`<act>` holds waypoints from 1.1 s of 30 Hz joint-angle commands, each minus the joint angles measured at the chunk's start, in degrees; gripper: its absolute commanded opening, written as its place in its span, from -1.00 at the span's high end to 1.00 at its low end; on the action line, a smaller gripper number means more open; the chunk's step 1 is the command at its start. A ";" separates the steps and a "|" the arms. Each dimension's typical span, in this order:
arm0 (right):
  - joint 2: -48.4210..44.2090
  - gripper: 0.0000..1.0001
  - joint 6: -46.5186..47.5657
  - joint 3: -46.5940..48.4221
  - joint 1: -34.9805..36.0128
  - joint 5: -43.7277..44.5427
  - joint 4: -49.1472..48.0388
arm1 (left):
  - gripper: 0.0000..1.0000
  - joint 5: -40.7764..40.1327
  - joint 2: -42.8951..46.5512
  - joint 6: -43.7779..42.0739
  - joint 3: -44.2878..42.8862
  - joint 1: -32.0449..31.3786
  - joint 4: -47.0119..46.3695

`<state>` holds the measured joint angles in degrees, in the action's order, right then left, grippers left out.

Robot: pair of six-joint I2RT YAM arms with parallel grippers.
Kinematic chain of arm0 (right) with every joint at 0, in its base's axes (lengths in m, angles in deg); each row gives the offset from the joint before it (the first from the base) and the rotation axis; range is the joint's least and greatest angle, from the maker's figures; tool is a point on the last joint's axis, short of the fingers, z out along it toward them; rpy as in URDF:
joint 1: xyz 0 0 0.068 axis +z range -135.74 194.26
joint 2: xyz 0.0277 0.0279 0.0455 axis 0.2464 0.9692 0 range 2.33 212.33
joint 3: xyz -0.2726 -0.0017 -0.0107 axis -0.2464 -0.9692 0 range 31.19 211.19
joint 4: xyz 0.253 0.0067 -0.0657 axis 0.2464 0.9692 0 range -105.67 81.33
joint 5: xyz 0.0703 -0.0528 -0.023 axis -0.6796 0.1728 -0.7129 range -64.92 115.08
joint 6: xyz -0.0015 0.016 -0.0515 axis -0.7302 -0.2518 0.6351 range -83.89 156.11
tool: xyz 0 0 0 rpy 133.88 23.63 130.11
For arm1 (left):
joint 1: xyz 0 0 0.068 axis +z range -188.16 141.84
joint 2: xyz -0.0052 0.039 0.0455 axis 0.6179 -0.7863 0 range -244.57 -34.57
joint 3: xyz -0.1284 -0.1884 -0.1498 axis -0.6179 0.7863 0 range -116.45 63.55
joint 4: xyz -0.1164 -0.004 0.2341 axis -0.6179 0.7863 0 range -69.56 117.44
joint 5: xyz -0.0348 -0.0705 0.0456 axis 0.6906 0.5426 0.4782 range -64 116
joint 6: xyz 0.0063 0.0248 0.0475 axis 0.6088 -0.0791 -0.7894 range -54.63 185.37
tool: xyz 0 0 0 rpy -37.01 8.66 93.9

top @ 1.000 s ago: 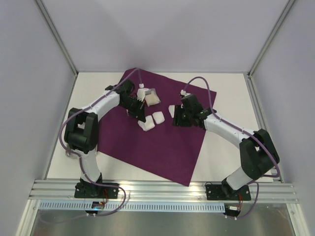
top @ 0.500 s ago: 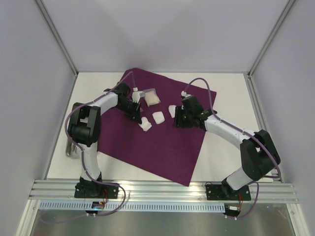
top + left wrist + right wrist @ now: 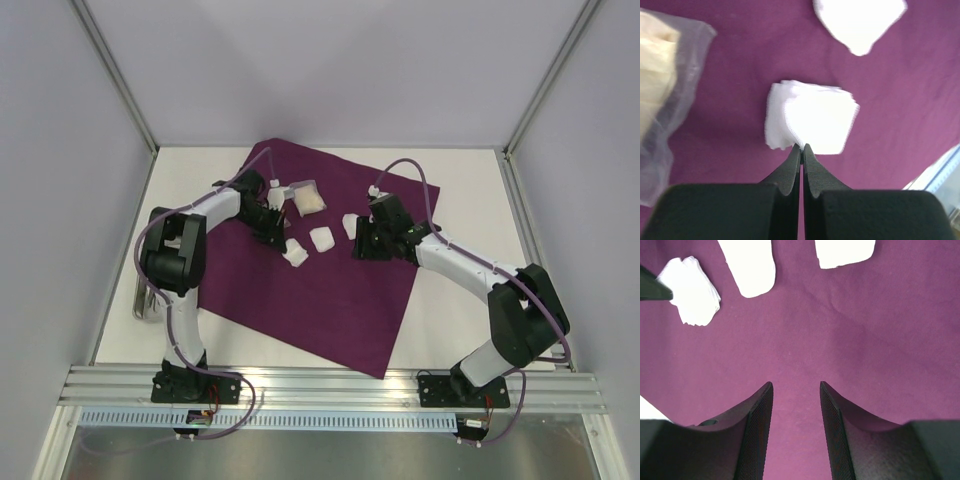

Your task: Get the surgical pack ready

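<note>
The surgical pack (image 3: pixel 330 300) lies spread as a big plum-purple sheet on the table. Three white gauze pads lie on it in a row: one (image 3: pixel 296 254), a second (image 3: pixel 322 240) and a third (image 3: pixel 352 226). My left gripper (image 3: pixel 280 238) is shut, and its tips (image 3: pixel 801 146) touch the near edge of the first gauze pad (image 3: pixel 812 122). Whether a layer is pinched does not show. My right gripper (image 3: pixel 361 246) hangs open over bare purple fabric (image 3: pixel 796 340), with nothing between its fingers (image 3: pixel 759 405).
A clear bag (image 3: pixel 308 197) with cream-coloured contents lies on the sheet behind the pads, at the left edge of the left wrist view (image 3: pixel 660 100). A metal item (image 3: pixel 143 300) lies on the white table left of the sheet, beside the left arm.
The left arm has swung its elbow slightly inward and drawn its gripper slightly back to the left. That uncovered the metal item. The pads and the right arm have barely moved.
</note>
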<state>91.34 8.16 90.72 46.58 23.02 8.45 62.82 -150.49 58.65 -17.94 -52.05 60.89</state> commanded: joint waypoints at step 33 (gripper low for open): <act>38.52 0.12 -4.14 30.04 2.58 -26.49 -12.34 | 0.16 -6.41 1.05 -1.89 -0.51 -0.35 -1.07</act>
<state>128.81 3.73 119.13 48.68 -0.11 -4.16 55.89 -150.45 57.55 -18.77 -52.05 60.47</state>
